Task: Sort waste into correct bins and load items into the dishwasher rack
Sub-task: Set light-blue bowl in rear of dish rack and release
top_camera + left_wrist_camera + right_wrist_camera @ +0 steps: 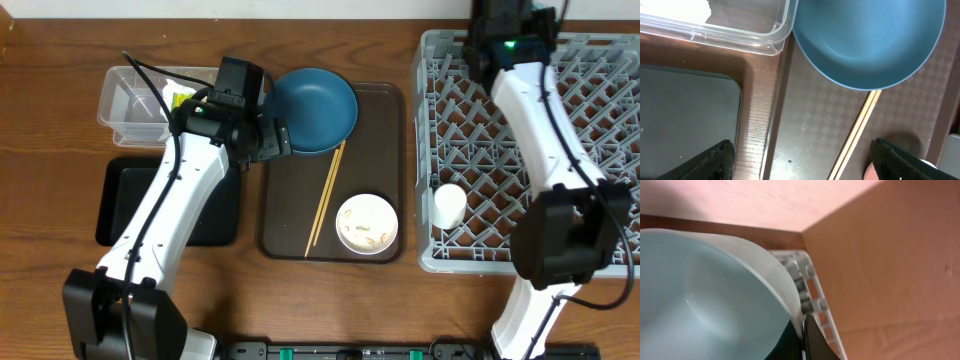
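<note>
My worry is the light blue bowl [705, 295]: the right fingers [815, 345] pinch only its thin rim, at the far edge of the dishwasher rack [807, 275], so it may slip or tip when I lower it. The left fingers [905, 162] are spread wide and hold nothing; the dark blue plate [870, 40] lies on the tray [810, 115] ahead of them, not between them.

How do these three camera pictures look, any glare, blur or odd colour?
Overhead view: sharp except for the motion-blurred right gripper, evenly lit, only soft shadows. Left wrist view: the clear tub glares white at top left; the fingers at the bottom corners are dark and soft. Right wrist view: the light blue bowl looms close and blurry, the wall behind tinted pink.
</note>
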Robot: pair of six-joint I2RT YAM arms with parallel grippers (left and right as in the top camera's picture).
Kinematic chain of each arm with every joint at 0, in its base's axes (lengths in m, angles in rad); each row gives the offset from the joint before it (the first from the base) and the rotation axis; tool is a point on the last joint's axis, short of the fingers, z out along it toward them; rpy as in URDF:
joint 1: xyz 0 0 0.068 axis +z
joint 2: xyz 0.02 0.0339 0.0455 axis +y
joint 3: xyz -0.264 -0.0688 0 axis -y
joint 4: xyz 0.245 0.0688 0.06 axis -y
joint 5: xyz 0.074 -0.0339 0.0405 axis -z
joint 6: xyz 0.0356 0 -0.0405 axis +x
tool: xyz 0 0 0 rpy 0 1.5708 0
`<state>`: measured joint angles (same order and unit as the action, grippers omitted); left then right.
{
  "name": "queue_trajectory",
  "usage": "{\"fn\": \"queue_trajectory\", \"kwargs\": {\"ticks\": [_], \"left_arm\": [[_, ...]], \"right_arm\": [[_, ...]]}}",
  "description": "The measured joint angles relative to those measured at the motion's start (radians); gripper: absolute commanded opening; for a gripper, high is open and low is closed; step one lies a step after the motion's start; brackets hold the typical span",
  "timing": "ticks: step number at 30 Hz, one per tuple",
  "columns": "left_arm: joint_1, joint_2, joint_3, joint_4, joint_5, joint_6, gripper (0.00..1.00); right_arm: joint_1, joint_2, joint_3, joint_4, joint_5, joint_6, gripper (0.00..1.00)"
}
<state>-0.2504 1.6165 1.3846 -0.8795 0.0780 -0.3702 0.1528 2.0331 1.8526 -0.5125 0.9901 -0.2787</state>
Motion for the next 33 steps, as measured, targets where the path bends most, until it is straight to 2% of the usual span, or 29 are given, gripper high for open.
{"fn": "queue_trajectory", "kwargs": {"ticks": [10,21,33], "left_arm": [[0.000,0.000,0.000,0.000,0.000,0.000,0.89],[0.000,0.000,0.000,0.000,0.000,0.000,0.89],[0.000,0.000,0.000,0.000,0.000,0.000,0.90]], "right_arm": [[0.045,0.121,0.000,0.105,0.090,-0.198,0.01],[0.045,0.174,0.000,0.104,0.133,-0.229,0.01],[0.075,0.184,0.000,0.000,0.167,-0.229,0.02]]}}
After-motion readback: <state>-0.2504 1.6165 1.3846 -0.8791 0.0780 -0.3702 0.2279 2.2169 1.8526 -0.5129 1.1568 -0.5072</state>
